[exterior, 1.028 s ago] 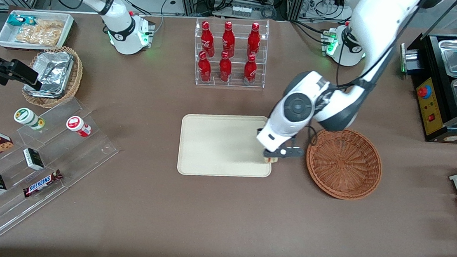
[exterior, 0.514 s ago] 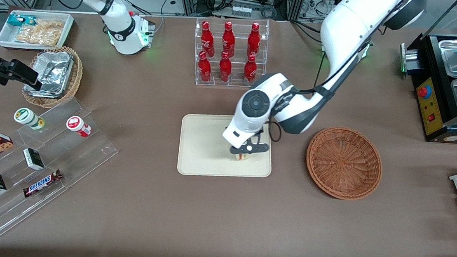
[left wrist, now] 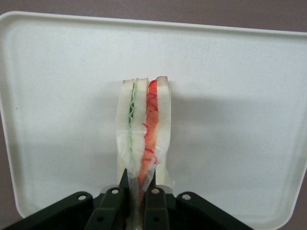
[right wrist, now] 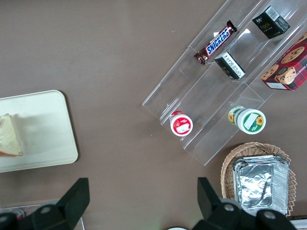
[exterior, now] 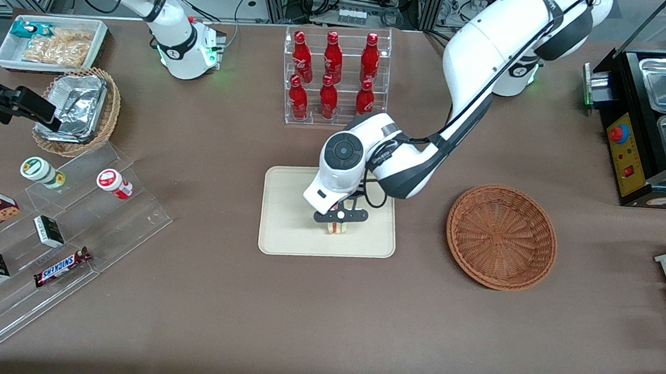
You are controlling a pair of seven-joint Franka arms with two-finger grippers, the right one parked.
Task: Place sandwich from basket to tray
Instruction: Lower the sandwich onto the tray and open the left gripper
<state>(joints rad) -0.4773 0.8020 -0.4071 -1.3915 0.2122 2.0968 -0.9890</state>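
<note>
Carried inward from the woven reddish-brown basket [exterior: 501, 237] at centre-right of the front view, the gripper [exterior: 337, 222] now hangs over the smooth cream tray [exterior: 288, 219] at frame centre — jaws clamped on the layered wedge sandwich [left wrist: 143, 136].

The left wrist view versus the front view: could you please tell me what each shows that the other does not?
Only the left wrist view shows the sandwich's green and red filling layers and the claw shut on its wrapped end. Only the front view shows the empty basket, the red bottles and the arm reaching over the tray. Both show the sandwich over the tray in the claw.
</note>
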